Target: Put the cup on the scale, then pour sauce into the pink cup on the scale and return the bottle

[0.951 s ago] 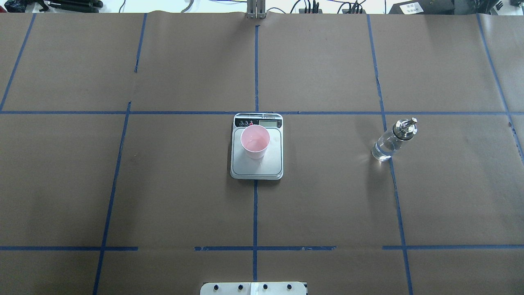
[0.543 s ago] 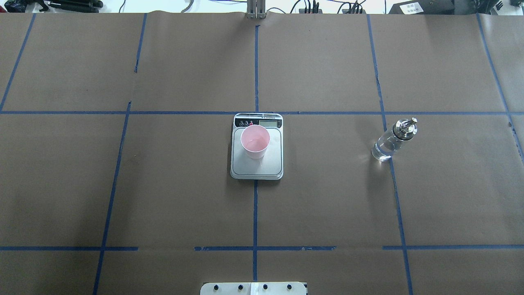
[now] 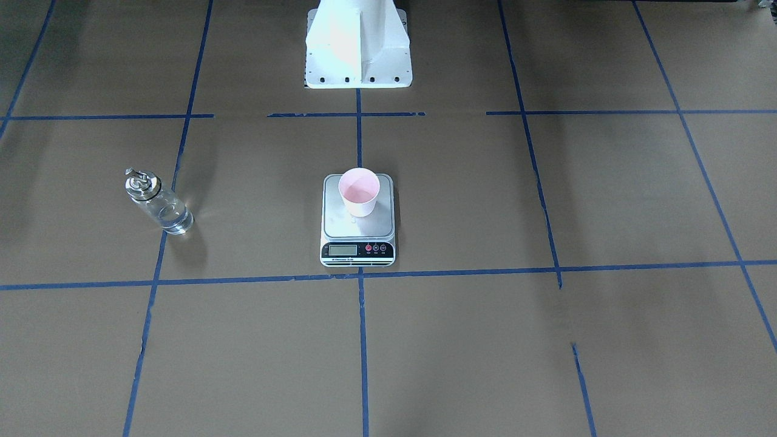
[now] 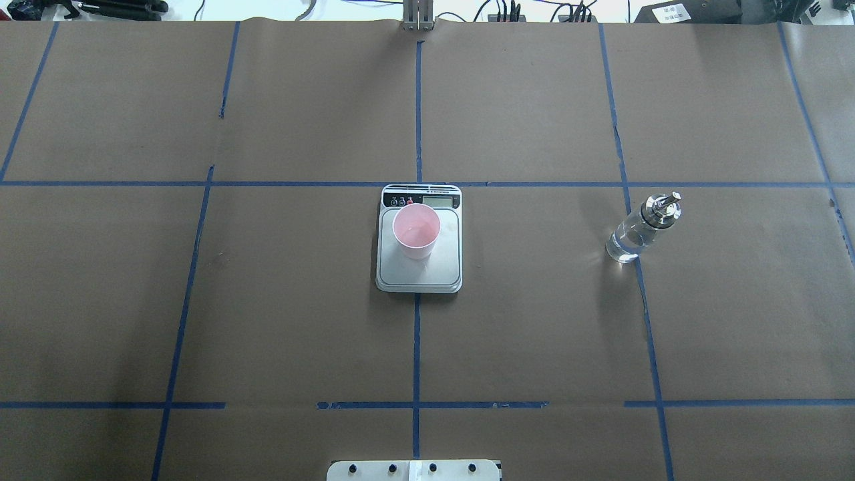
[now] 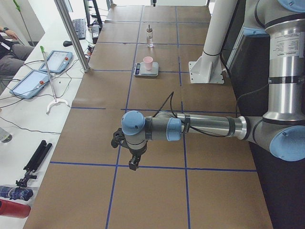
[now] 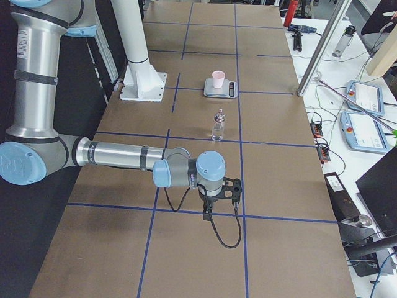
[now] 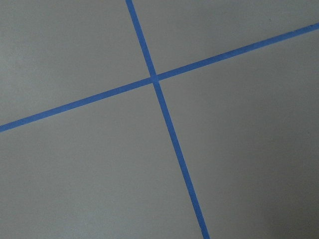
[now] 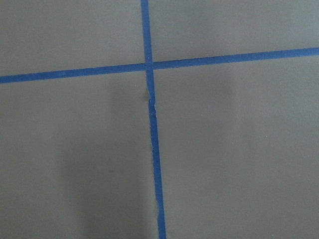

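Pink cup sits on scale plate mid-surface, ready for weighing. Bottle stands upright, well apart toward the surface's robot-right end, apparently returned. Left tool and right tool hang clear; cannot tell their opening.

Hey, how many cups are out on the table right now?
1. The pink cup stands upright on the scale, near the middle of its plate. The bottle stands apart on the robot's right side. No other cup shows in any view.
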Tool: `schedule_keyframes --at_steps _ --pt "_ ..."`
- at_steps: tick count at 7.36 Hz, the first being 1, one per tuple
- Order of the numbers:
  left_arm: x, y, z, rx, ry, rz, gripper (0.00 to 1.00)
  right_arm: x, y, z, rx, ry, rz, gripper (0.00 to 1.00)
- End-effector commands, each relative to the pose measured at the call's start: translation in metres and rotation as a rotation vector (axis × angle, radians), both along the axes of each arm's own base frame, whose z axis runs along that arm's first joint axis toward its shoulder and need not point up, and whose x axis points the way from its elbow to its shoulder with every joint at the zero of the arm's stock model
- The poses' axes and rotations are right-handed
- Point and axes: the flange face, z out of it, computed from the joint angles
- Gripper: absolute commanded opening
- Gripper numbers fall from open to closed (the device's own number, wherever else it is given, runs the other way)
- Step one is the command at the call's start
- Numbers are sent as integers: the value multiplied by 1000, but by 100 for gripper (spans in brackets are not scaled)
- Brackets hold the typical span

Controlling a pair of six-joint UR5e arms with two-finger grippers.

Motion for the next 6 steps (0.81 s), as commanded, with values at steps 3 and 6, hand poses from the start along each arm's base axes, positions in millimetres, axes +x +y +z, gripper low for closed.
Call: schedule_keyframes --at_steps 3,6 --pt "-6 5 4 -6 -7 -13 100 0 1 -3 7 -2 -1 100" --pt "-22 7 8 -8 -50 -39 100 0 1 -3 8 -2 -2 100"
